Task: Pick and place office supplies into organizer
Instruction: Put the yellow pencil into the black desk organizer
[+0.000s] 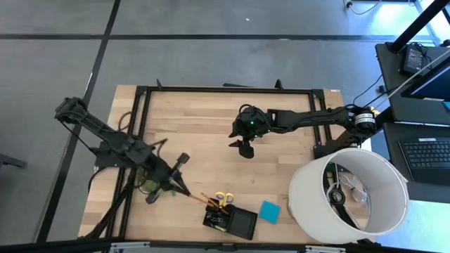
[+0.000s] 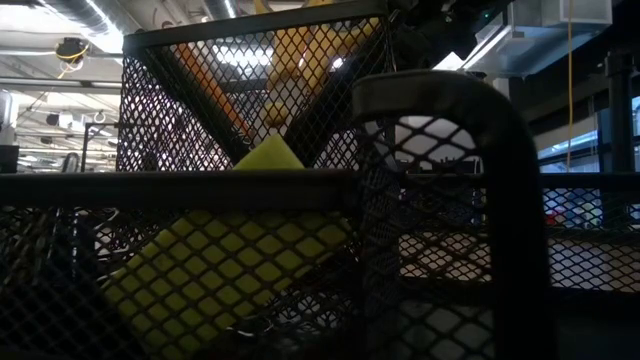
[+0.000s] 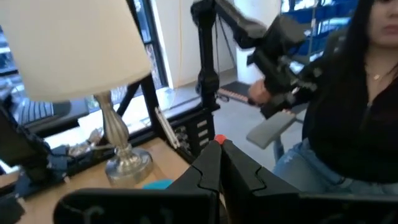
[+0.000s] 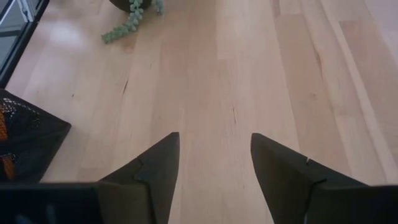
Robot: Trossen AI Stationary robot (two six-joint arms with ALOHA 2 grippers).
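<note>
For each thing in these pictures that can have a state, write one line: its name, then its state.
left gripper: shut on the orange pencil, beside the organizer.
right gripper: open, empty, over bare table.
organizer: upright at the table's near edge, partly filled.
scissors: standing in the organizer, yellow handles up.
blue note pad: flat on the table, outside the organizer.
lamp: upright, unlit as far as shown.

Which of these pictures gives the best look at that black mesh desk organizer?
The high view: the whole black mesh organizer shows near the table's front edge. The low view looks through its mesh from close up, showing only part of it. The right wrist view catches one corner. The left wrist view shows none.
</note>
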